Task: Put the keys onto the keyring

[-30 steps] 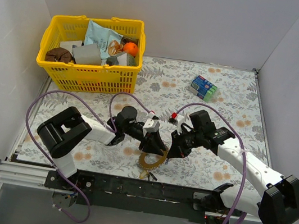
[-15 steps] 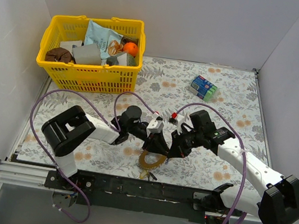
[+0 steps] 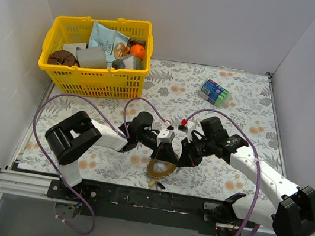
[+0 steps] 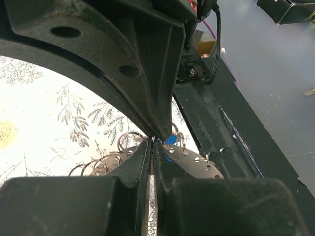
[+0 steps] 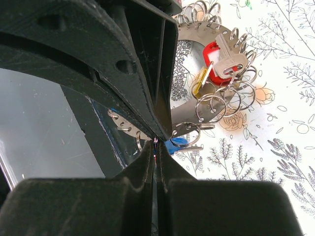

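Your left gripper (image 4: 150,143) is shut tight, and your right gripper (image 5: 155,142) is shut too. The two sets of tips meet nose to nose, and they hold the keyring between them. Right beside the tips a blue key (image 5: 178,143) sits at the rim of the keyring (image 5: 194,33). The red key (image 5: 211,51) and yellow key (image 5: 199,81) lie inside the hoop. It all is held low and centre above the flowered mat (image 3: 237,106).
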`<state>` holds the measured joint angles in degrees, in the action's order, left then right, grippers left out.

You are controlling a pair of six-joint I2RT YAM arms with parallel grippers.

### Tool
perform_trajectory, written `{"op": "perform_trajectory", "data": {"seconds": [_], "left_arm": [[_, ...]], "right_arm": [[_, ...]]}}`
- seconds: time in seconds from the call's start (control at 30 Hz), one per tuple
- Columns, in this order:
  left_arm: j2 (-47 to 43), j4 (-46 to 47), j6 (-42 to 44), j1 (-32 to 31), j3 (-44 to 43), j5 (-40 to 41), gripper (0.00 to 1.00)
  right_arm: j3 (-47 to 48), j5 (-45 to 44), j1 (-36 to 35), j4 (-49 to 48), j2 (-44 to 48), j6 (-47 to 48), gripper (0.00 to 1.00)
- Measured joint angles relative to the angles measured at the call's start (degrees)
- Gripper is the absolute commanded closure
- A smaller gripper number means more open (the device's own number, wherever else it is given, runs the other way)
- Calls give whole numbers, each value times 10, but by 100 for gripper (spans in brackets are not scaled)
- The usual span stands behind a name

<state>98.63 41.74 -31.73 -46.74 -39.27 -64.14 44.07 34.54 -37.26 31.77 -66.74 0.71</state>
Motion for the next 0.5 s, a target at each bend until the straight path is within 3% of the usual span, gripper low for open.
{"op": "perform_trajectory", "data": {"seconds": [0.13, 0.4, 0.5], "left_arm": [[3, -2, 2, -2, -3, 0, 100], [-2, 43, -17, -3, 21, 24, 100], [-10, 75, -35, -5, 48, 40, 100]], "right_arm": [[-1, -1, 0, 2, 0, 0, 99], [-7, 0, 0, -10, 18, -10, 52], [-8, -6, -1, -34, 45, -23, 41]]}}
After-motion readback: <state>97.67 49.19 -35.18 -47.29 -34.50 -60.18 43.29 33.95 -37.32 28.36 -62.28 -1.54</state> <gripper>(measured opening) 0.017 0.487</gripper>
